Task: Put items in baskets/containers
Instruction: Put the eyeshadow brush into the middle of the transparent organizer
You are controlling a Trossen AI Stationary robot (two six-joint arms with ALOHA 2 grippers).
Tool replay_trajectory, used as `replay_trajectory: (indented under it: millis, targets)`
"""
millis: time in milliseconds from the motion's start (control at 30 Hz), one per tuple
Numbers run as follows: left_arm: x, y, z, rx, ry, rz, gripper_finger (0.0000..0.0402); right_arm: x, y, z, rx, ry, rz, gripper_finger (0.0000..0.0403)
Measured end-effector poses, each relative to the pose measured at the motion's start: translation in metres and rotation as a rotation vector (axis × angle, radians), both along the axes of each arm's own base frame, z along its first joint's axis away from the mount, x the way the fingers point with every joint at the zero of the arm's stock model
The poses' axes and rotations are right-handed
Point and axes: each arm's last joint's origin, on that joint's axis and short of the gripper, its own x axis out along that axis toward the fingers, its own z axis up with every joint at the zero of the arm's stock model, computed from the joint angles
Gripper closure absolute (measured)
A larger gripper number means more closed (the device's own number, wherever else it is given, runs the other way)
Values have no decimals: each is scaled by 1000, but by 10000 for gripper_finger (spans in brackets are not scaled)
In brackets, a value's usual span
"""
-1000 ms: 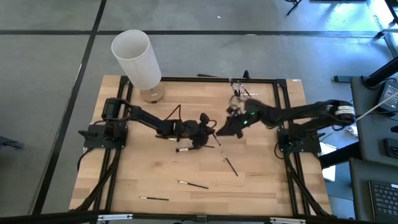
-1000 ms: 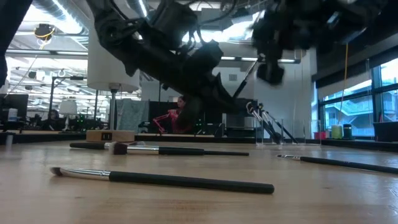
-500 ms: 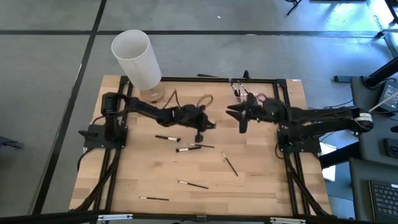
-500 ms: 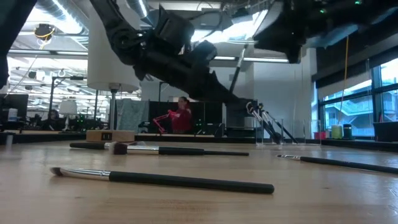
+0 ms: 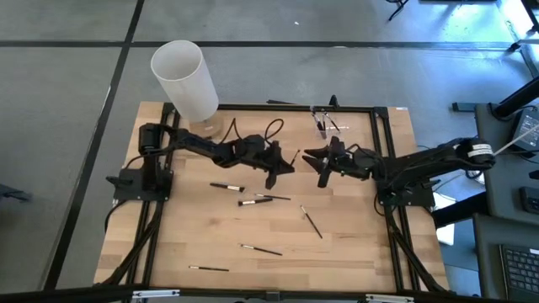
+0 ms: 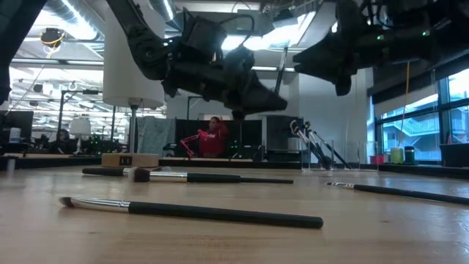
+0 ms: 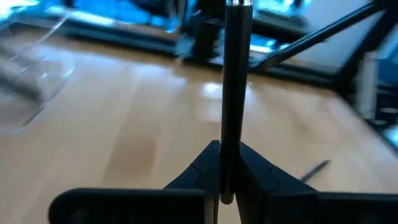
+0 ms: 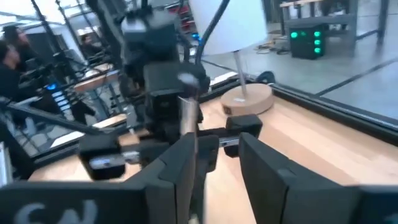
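Makeup brush: already in left gripper a second ago, now clamped upright mid-counter; right gripper, fingers parted, has backed off. Clear holder far-right awaits.

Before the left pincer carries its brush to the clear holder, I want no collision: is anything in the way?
Yes, likely: the right pincer hovers facing the left pincer and its brush, near the straight line to the clear holder. Nothing else visible intervenes.
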Motion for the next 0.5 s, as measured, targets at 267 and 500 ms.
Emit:
replay_trajectory:
  millis: [267, 500]
  targets:
    - [0, -7, 3, -46, -32, -193, 378, 14, 3, -8, -137, -24, 117, 238]
    - [-2, -9, 2, -70, -27, -277, 378, 14, 6, -4, -207, -67, 207, 224]
